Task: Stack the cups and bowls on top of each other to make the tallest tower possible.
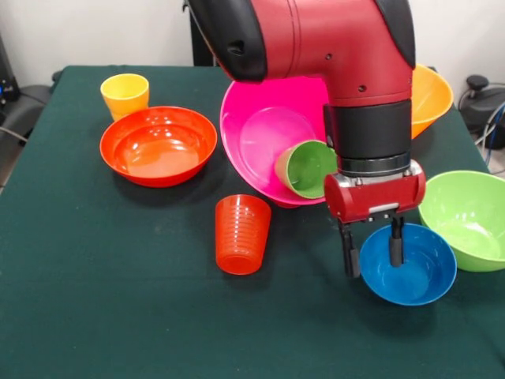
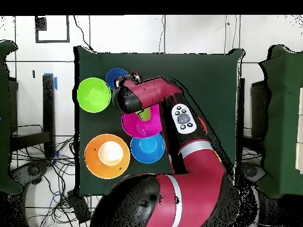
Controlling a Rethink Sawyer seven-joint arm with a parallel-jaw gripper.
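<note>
Straddling the blue bowl's (image 1: 408,265) rim, gripper (image 1: 373,251) fingers parted.

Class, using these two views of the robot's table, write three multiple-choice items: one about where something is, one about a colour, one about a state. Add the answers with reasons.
1. Where is the light green cup?
A. Lying inside the large pink bowl
B. Standing beside the yellow cup
C. Inside the lime green bowl

2. What colour is the bowl directly under the tool?
A. Red-orange
B. Blue
C. Pink

3. How does the ribbed orange-red cup stand?
A. On its side
B. Mouth up
C. Upside down

Answers:
1. A: the front view shows it tipped on its side within the pink bowl, its mouth facing the camera.
2. B: the tool's spread fingers reach over the rim of the small blue bowl.
3. A: its side rests on the table cloth and its narrower closed base faces the camera.
</note>
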